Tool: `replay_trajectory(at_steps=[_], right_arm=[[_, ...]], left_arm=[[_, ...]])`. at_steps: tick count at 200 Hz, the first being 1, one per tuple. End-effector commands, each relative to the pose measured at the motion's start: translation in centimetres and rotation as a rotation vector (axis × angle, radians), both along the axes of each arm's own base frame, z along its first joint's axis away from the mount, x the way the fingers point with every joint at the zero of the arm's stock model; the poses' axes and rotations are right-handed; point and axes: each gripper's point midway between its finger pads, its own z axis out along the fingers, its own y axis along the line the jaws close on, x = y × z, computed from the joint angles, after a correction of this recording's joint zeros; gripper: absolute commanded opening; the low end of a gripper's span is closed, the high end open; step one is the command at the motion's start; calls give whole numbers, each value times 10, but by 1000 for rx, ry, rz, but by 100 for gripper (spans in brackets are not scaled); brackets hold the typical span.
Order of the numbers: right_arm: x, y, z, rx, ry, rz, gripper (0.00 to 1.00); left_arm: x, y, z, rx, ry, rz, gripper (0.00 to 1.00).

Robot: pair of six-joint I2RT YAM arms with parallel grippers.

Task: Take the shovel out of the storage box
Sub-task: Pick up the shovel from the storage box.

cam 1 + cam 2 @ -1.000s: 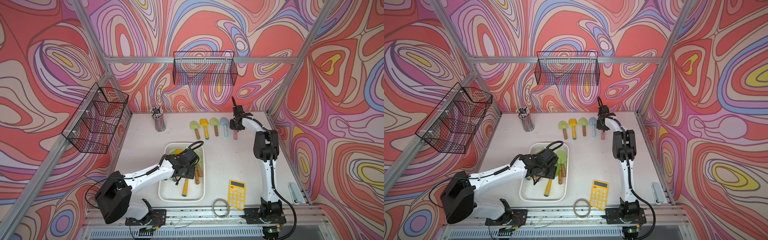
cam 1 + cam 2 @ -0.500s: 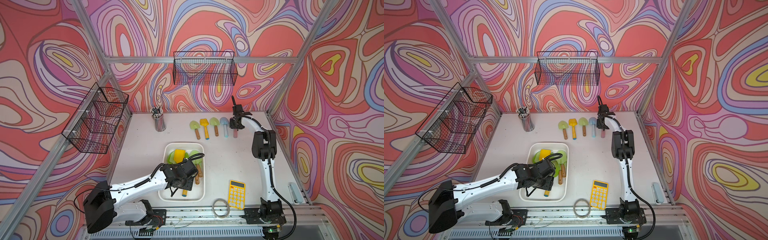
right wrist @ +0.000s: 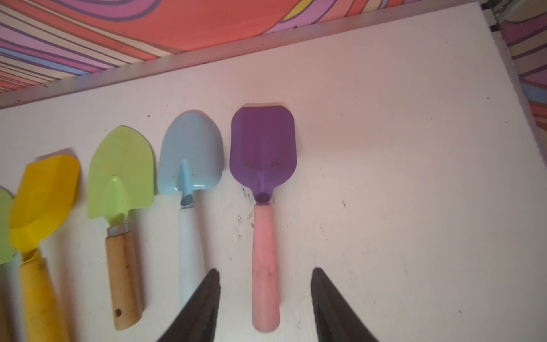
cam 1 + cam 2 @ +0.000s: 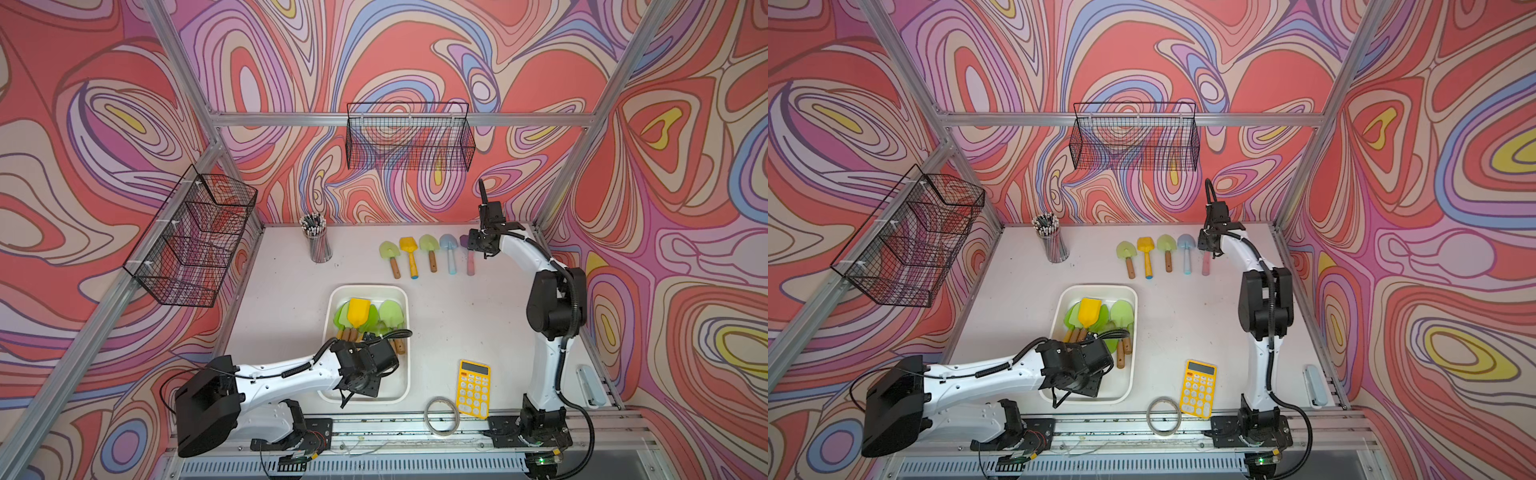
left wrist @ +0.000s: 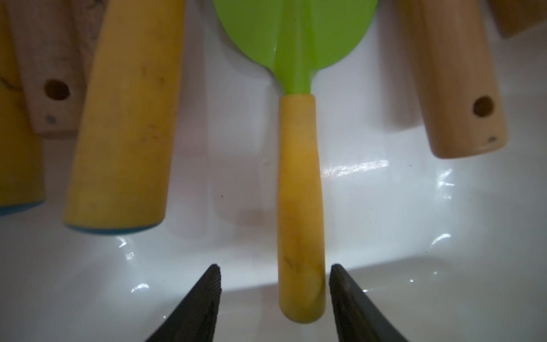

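Left gripper [image 5: 274, 268] hangs low inside the white storage box [image 5: 414, 213], jaws apart on either side of the yellow handle of a green-bladed shovel [image 5: 300, 192] lying on the box floor, one finger almost touching it. It would be best to centre on that handle, close firmly, then lift straight up, clear of the thicker yellow handle [image 5: 124, 133] alongside. Right gripper [image 3: 265, 270] is rising, part open, away from a purple shovel [image 3: 263, 148] on the table [image 3: 414, 207].

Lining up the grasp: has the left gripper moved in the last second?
Yes. The left gripper has drawn back along the box toward its near rim, uncovering the shovel blades.
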Motion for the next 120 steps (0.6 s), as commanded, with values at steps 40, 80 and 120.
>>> replay_trajectory(at_steps=[40, 80, 120], right_arm=[[-37, 19, 26, 134, -80, 18, 49], [-55, 33, 36, 138, -89, 51, 48], [-68, 51, 44, 134, -100, 84, 47]], left_arm=[[8, -8, -17, 28, -8, 41, 50], [4, 0, -19, 44, 1, 70, 35], [5, -3, -12, 26, -8, 66, 4]])
